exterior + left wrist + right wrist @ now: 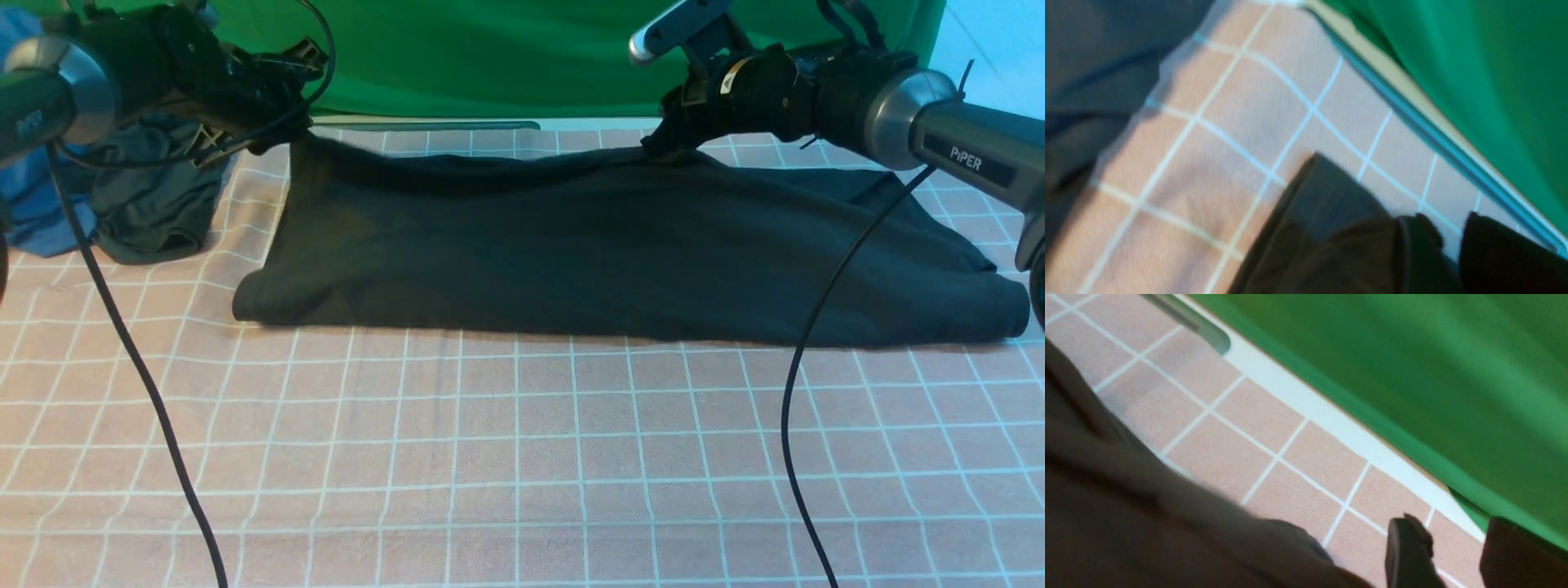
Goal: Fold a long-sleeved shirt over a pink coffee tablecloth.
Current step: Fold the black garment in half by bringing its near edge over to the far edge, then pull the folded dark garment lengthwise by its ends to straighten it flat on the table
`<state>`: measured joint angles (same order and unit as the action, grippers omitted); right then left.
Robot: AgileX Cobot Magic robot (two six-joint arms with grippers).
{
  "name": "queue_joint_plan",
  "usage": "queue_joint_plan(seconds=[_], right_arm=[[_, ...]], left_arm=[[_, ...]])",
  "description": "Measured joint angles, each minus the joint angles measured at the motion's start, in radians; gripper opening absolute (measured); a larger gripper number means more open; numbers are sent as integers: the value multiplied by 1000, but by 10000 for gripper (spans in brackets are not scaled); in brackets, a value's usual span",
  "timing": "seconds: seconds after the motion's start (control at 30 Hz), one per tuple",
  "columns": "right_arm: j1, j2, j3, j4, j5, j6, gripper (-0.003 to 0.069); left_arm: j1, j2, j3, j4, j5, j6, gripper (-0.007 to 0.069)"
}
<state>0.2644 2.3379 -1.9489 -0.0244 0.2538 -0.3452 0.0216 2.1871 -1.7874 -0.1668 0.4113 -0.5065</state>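
Observation:
The black long-sleeved shirt (620,253) lies folded into a wide band across the pink coffee tablecloth (522,457). My left gripper (298,137) hovers at the shirt's far left corner. In the left wrist view this gripper (1447,228) is open, with only tablecloth (1229,134) showing between its fingers and the shirt corner (1327,204) just beside them. My right gripper (660,145) sits over the shirt's far edge, right of the middle. It (1449,526) is open too, with bare tablecloth (1257,445) in the gap and the shirt (1126,506) off to one side.
A dark grey-green garment (155,204) and a blue garment (33,204) lie heaped at the far left. A green cloth (490,57) hangs behind the table's far edge. Black cables (139,367) (804,359) trail from both arms across the near tablecloth.

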Motion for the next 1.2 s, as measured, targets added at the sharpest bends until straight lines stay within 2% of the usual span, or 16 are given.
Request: queue_joint_plan(seconds=[0.07,0.1,0.17,0.27,0.33,0.4,0.47,0.57,0.7,0.87,1.03,1.2], right_arm=[[-6,-19,-9,0,66,0,290],[-7,-25,-12,0,75,0,284],[-22,-72,-27,-1,203,1,228],[-52,-144,-37,0,308,24,133],[-85,-178,-41,2,349,64,52],[-102,-184,-43,2,372,81,39],[-111,-180,-39,32,417,79,38],[-103,-159,-35,153,457,-9,36],[-79,-99,-35,327,438,-101,36],[-65,-7,-33,388,390,-128,36],[-62,50,-31,394,304,-130,36],[-57,76,-31,397,106,-130,36]], left_arm=[[1,-8,0,15,-2,1,323],[2,-9,0,15,-2,1,323],[5,-26,-2,22,24,-2,379],[10,-59,-24,39,82,-2,378],[10,-84,-47,41,130,19,298],[10,-102,-61,28,182,32,224],[7,-116,-68,-37,276,117,88],[-15,-110,-63,-108,343,220,24],[-75,-57,-54,-147,364,267,13],[-134,30,-51,-174,303,278,13],[-159,117,-51,-187,138,280,13],[-153,173,-51,-204,-46,281,13]])
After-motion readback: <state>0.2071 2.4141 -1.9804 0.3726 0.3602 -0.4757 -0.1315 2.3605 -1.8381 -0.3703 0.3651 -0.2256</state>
